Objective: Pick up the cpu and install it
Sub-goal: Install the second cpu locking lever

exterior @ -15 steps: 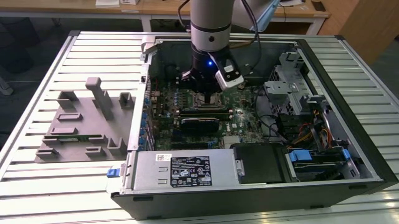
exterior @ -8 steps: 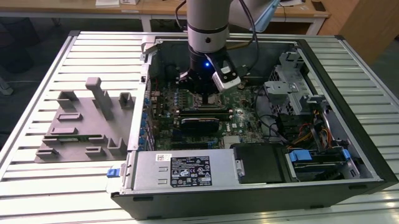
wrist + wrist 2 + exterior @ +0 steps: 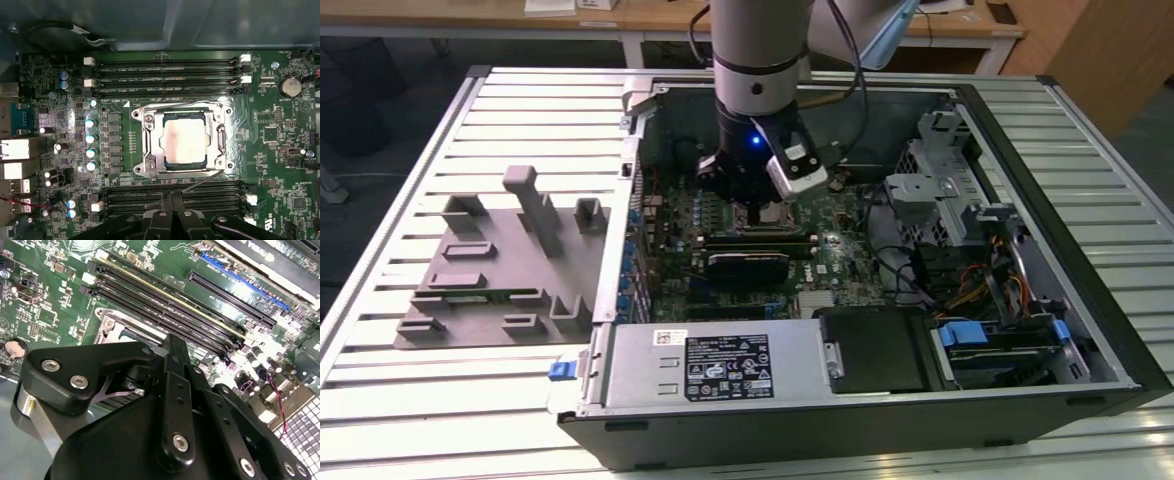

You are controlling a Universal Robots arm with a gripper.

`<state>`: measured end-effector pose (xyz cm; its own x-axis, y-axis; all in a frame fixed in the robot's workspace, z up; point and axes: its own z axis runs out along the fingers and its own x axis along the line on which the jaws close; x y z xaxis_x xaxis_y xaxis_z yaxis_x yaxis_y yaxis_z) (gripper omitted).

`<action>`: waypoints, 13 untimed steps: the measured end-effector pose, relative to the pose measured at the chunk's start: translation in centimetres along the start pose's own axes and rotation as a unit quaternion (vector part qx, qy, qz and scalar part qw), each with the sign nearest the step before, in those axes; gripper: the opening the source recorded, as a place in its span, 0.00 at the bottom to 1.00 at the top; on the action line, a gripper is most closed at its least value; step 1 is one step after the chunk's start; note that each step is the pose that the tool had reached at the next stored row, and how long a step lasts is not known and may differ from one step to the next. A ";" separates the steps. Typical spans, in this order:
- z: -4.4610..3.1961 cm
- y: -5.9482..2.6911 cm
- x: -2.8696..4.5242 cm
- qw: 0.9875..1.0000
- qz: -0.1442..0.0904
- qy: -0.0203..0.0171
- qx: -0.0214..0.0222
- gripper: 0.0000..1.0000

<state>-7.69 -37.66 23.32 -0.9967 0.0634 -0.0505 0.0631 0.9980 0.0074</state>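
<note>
The cpu (image 3: 185,141) has a pale, smooth metal top with a dull sheen, framed by the bright, polished metal of the socket (image 3: 150,142). The motherboard (image 3: 280,165) is glossy green laminate, its memory slots (image 3: 165,75) black plastic. The gripper (image 3: 172,405) is matt black — plastic or coated metal, hard to tell — with shiny steel screw heads. The computer case (image 3: 1107,300) is dark painted sheet metal; the surface (image 3: 400,400) is ribbed, light metal, satin-finished — and the fixture block (image 3: 494,270) looks matt grey plastic.
</note>
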 end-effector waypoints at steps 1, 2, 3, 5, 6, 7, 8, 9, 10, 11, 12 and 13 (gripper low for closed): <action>0.06 -0.03 0.05 1.000 0.000 0.000 0.000 0.11; 0.12 -0.07 0.09 1.000 0.000 0.000 0.000 0.11; 0.19 -0.12 0.13 1.000 0.000 0.000 0.000 0.11; 0.29 -0.25 0.21 1.000 0.000 0.000 0.000 0.11; 0.35 -0.34 0.22 1.000 0.000 0.000 0.000 0.11; 0.40 -0.44 0.24 1.000 0.000 0.000 0.000 0.11; 0.44 -0.54 0.25 1.000 0.000 0.000 0.000 0.11; 0.47 -0.62 0.28 1.000 0.000 0.000 0.000 0.11; 0.49 -0.70 0.32 1.000 0.000 0.000 -0.001 0.11; 0.51 -0.78 0.35 1.000 0.000 0.000 -0.001 0.11; 0.53 -0.87 0.39 1.000 0.000 0.000 -0.002 0.11; 0.55 -0.97 0.44 1.000 0.000 0.000 -0.004 0.11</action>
<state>-8.16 -38.60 22.74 -0.9967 0.0638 -0.0500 0.0632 0.9979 0.0149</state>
